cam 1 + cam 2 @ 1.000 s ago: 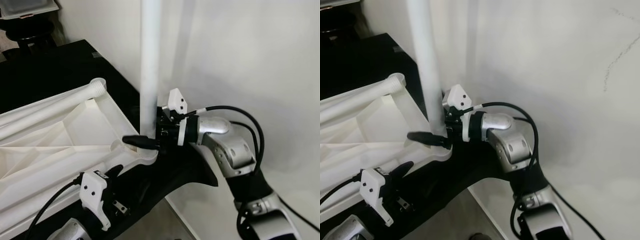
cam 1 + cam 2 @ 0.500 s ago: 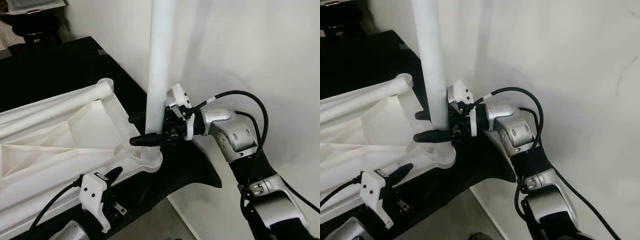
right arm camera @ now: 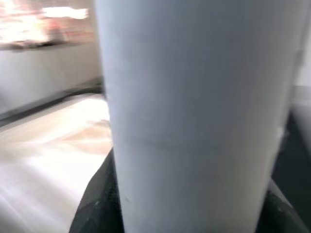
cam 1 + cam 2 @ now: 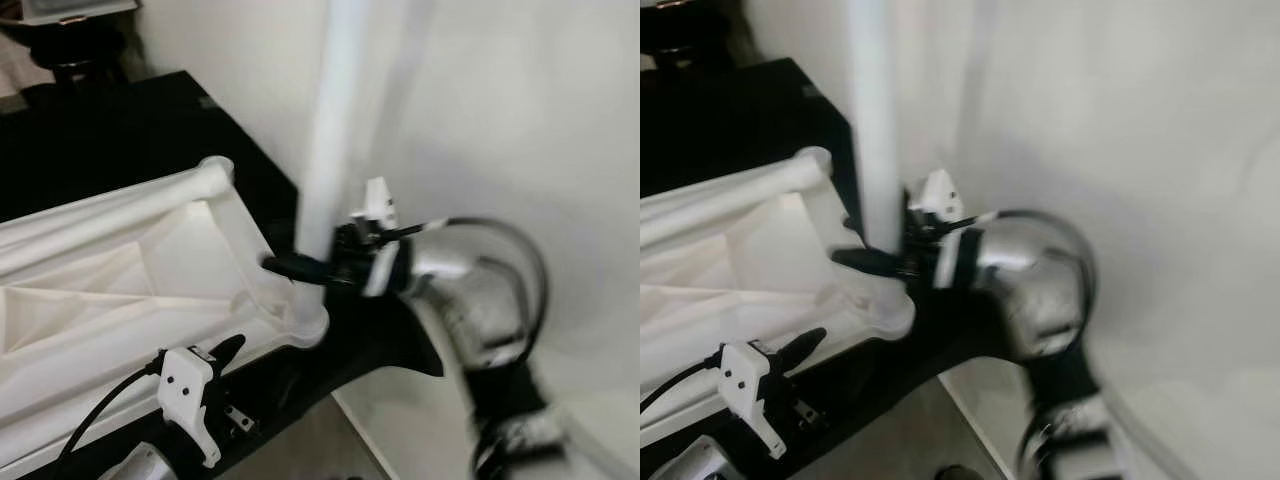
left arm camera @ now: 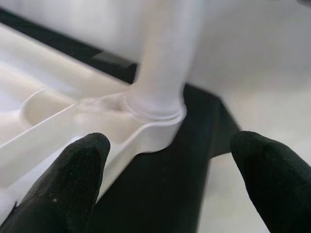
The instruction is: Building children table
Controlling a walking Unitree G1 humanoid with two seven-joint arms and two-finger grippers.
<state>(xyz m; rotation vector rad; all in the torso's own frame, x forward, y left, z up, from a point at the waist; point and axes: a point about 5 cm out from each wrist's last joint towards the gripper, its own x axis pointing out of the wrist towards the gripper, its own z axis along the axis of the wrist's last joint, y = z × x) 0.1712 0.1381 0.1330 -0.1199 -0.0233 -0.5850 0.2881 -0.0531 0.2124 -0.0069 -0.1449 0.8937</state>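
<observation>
- Left eye view: the white tabletop lies upside down on the black desk, filling the left half of the frame, its near corner at centre-bottom.
- A white leg stands upright in that corner's socket, rising out of the top of the frame at centre; its long axis is vertical.
- A second leg lies along the tabletop's far edge, long axis running from the left edge toward upper centre.
- The right gripper reaches in sideways from the right and clamps the upright leg just above the socket; in the right wrist view the leg fills the gap between the fingers, which press on both sides.
- The key relation: the fingers cross the leg at right angles, so a twist of the wrist would tip it sideways, not turn it about its own axis into the socket. This arm's gripper is the farther one.
- The left gripper sits at lower left, beside the tabletop's near edge, fingers spread wide and holding nothing, pointing at the socket from a little way off.
- The right arm is blurred.
- I see no brand, label or readable writing anywhere.
</observation>
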